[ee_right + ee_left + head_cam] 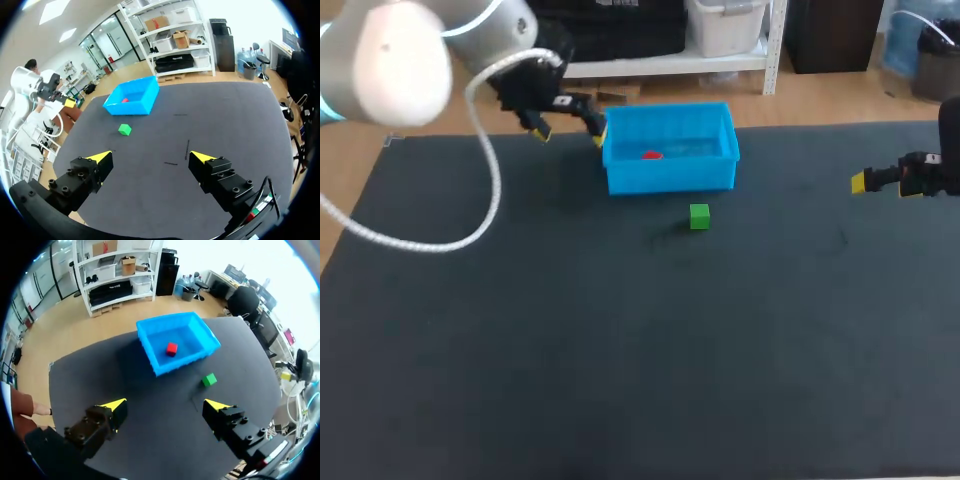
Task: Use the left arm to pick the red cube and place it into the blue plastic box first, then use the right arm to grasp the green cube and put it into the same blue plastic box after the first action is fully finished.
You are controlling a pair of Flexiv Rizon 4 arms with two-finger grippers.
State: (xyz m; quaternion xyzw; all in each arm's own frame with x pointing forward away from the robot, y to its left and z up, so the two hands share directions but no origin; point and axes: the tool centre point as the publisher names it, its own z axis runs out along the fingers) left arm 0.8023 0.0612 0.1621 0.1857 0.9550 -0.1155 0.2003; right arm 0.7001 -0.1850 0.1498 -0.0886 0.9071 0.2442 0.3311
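The small green cube [699,216] sits on the dark table [520,350] just before the blue plastic box [670,180] holding the red cube [651,155], so the right gripper [151,156], spread and empty well apart, may knock it against the wall, or meet the spread, empty left gripper [165,404] beside the box.

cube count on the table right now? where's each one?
2. The red cube lies inside the blue plastic box. The green cube sits on the table just in front of the box, outside it. No others show; none appear hidden.
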